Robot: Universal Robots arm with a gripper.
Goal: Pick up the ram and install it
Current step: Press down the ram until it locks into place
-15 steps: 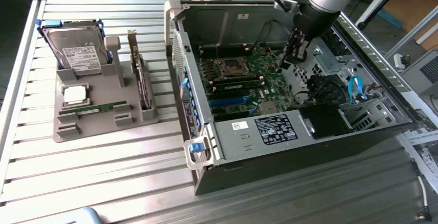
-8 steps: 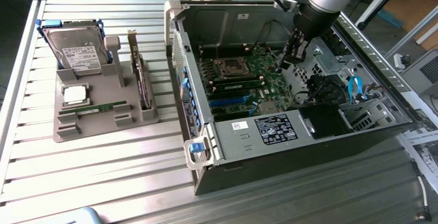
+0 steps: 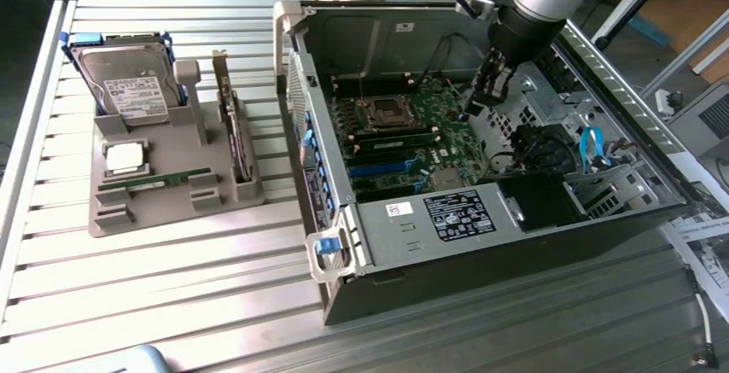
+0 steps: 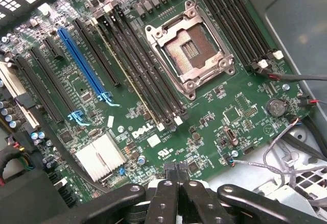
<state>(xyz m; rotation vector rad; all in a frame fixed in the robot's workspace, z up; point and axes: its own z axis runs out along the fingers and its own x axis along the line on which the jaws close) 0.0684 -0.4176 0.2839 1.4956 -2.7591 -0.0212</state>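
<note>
So the gripper [image 4: 176,175] hangs over the motherboard [image 4: 214,117] inside the open PC case [image 3: 456,245], jaws pinched fully together, holding nothing. One ram [image 3: 160,181] lies flat in the grey holder [image 3: 171,206] on the worktop [image 3: 148,288].

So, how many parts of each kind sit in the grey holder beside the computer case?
Hard drive: 1
CPU chip: 1
Ram: 1
Expansion card: 1
Total: 4
</note>
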